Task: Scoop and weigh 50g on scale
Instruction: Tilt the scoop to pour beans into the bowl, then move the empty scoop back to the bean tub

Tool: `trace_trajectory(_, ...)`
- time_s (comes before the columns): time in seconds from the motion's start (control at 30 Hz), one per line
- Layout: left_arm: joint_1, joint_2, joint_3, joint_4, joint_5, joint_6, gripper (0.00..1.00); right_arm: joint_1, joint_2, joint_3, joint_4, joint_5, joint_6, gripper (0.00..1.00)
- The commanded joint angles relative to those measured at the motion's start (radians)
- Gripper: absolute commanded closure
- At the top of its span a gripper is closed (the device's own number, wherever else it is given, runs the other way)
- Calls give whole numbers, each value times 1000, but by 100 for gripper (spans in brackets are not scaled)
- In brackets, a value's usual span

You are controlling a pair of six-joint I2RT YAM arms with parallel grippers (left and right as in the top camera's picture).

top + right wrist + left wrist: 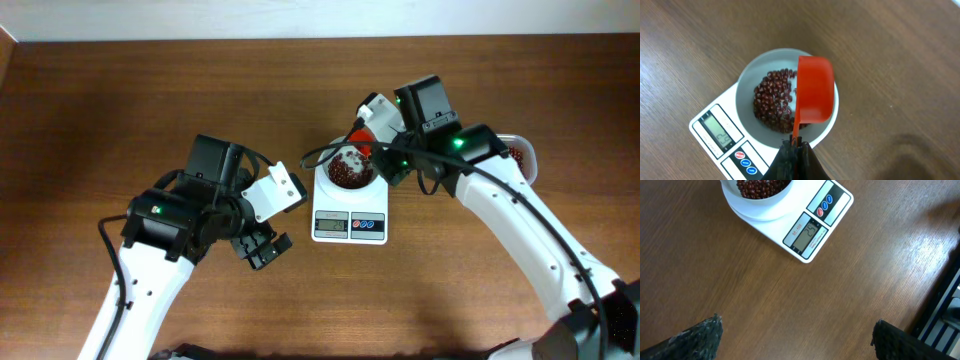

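The table [120, 110] is dark brown wood grain with a dull sheen, bare over most of its top. Beyond its far edge runs a pale strip [300, 18]; I cannot tell whether that is wall or floor. The scale [350, 226] stands near the middle of the table, with its display and its red and blue buttons facing the arms. The digits are too small to read. A white bowl [325, 178] sits on top of it with a low heap of red beans [771, 97] inside.

The right gripper [796, 145] is clenched on the thin handle of a red scoop [815, 90], which hangs over the bowl's right half. The left gripper [262, 250] is released, with its jaws spread wide. It hovers well above bare wood, left of the scale and apart from it, with nothing in it. At the right edge, partly behind the right arm, a tub [522, 158] shows more beans
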Motion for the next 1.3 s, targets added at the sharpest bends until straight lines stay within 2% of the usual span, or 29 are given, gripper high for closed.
trace_trajectory(0.0,5,-4,9,1,-1,16,1,16,6,12,0,10,14,96)
trace_trajectory(0.4,5,-4,9,1,-1,16,1,42,0,15,-7,43,35,96)
trace_trajectory(0.47,5,-4,9,2,-1,16,1,25,-49,34,-11,23,98,96)
trace_trajectory(0.6,5,-4,9,1,-1,16,1,-96,-207,47,-51,25,226,96)
trace_trajectory(0.77,5,-4,9,1,-1,16,1,-418,-358,47,-296,28,358,96)
trace_trajectory(0.9,5,-4,9,2,-1,16,1,-625,-359,-12,-460,87,607,96)
trace_trajectory(1.1,5,-4,9,2,-1,16,1,-654,-362,-27,-533,51,610,96)
trace_trajectory(1.17,5,-4,9,1,-1,16,1,-654,-362,-27,-556,55,556,96)
trace_trajectory(1.27,5,-4,9,1,-1,16,1,-654,-362,-27,-562,82,551,96)
